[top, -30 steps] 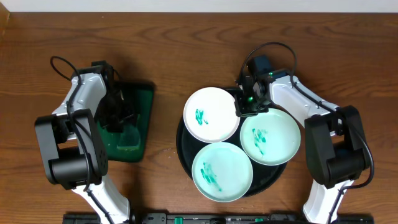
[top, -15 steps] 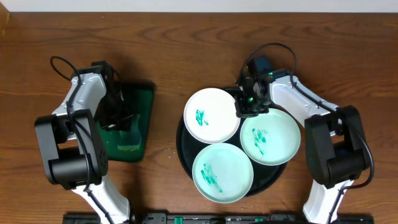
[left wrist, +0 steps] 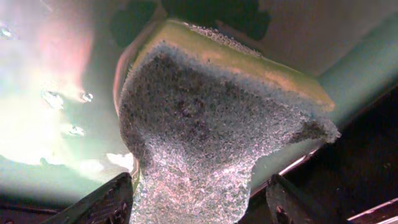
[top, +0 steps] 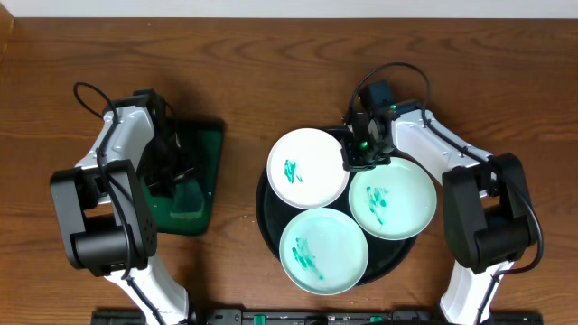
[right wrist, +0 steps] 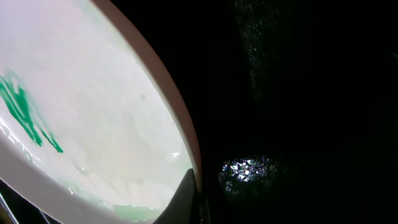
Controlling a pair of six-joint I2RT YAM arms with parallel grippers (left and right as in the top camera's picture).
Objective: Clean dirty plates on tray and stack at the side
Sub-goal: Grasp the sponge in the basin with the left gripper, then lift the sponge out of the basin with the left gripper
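White-and-black jointed arms (top: 122,144), looping black cables (top: 395,63), green LED (top: 363,143).

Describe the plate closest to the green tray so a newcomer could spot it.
On the wooden table, find the round black tray right of centre, carrying three plates. The target plate is the upper-left one. Unlike its mint-tinted neighbours it looks plain white and bears one small teal smear; like them, it overhangs the tray's rim.

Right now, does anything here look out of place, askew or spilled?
The upper-left plate overhangs the black tray's rim, like the right plate and the near plate. All three carry green smears; nothing is spilled on the table.
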